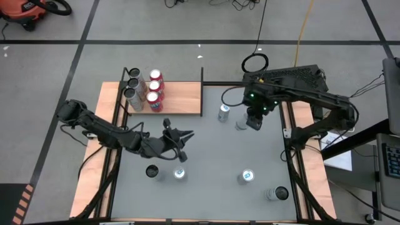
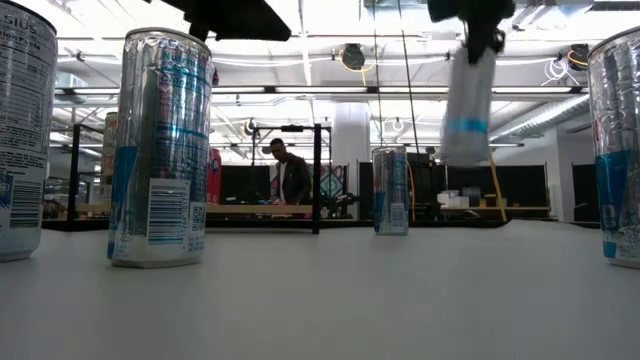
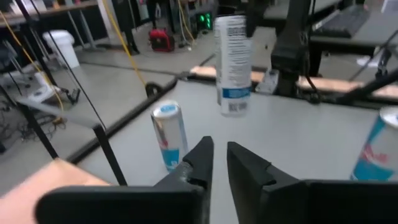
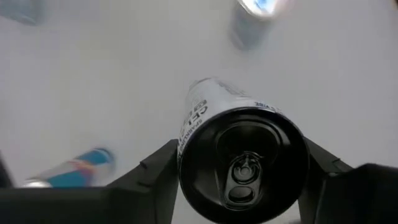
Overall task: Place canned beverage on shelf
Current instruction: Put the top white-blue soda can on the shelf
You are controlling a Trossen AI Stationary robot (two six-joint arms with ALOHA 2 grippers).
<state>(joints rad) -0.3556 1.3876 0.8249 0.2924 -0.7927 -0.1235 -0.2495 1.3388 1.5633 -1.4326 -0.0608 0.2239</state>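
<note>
The shelf, a light-brown board with black posts, stands at the table's far left. Several cans stand on its left end, red ones and silver ones. My right gripper is over the far middle of the table, right of the shelf, shut on a white-and-silver can with a blue band. The can also shows in the left wrist view. My left gripper hovers over the table's middle, shut and empty, its fingers almost together. My right gripper pinches the can's upper side wall between its two fingers, one on each opposite side just below the top rim. The fingers point down from above. The can hangs below them, lifted clear of the table and slightly tilted.
One can stands on the table just left of the held one. Several more stand near the front. Wooden strips run along both table sides. A person stands in the room behind.
</note>
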